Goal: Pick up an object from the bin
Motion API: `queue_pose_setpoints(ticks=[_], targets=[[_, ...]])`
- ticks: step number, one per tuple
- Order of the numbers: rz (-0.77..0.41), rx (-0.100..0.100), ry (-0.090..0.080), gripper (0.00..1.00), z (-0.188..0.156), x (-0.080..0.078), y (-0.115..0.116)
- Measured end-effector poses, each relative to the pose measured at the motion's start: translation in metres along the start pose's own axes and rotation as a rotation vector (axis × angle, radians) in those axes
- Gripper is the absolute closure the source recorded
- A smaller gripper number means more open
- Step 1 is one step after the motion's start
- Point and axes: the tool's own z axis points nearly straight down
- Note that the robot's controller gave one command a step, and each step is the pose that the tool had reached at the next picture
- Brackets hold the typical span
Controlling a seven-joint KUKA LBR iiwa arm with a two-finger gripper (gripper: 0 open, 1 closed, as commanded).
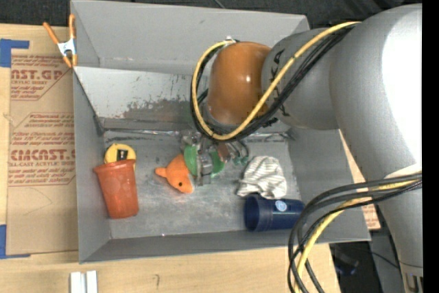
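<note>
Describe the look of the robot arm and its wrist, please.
The arm is a thick, rounded, silver-grey tube. A glossy orange dome-shaped cover sits on its wrist. Black and yellow cables loop around the cover and run along the arm.

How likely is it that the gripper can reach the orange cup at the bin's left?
Probably yes. The orange cup lies open from above, with a small orange toy between it and the gripper. A yellow thing sits close behind the cup.
</note>
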Motion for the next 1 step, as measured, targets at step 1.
queue_pose_setpoints(ticks=[1], targets=[[0.000,0.000,0.003,1.00,-0.0147,0.0005,0.0002]])
